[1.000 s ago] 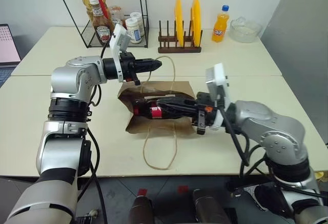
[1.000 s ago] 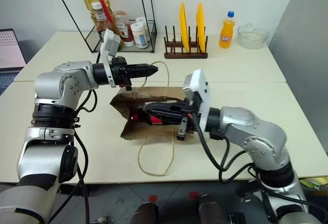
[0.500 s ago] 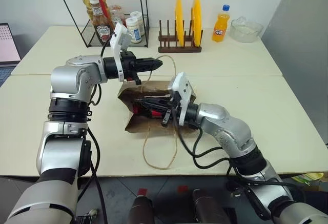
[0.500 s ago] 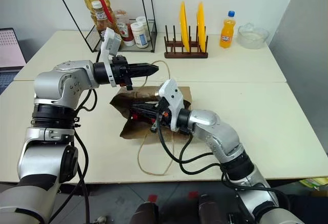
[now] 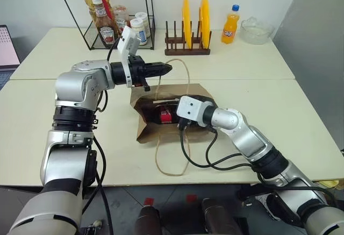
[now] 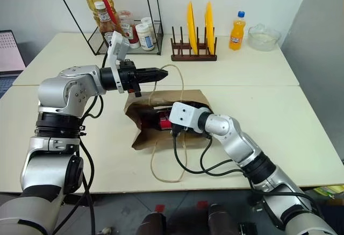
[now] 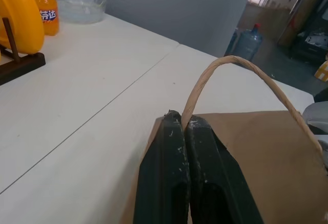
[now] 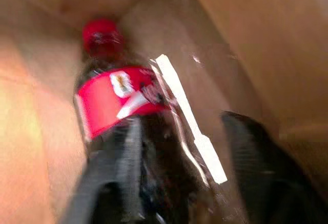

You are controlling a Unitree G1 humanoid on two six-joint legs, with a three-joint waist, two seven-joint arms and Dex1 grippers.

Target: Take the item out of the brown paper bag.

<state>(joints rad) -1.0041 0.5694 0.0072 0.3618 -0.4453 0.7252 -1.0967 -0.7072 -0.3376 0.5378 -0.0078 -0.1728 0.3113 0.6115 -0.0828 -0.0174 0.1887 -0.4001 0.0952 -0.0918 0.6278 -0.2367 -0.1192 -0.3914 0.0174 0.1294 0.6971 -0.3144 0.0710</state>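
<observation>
One brown paper bag holds one bottle. The left hand, clenched, pinches one of two cord handles. The right hand, inside the bag, straddles the bottle with fingers spread.

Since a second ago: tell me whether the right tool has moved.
Yes. The right tool has pushed into the brown paper bag, away from its right edge, fingers now astride the cola bottle.

Crumpled matt brown paper bag, beige cord handles; glossy dark plastic bottle, red label; matt black claw fingers, scuffed; smooth matt cream tabletop.
</observation>
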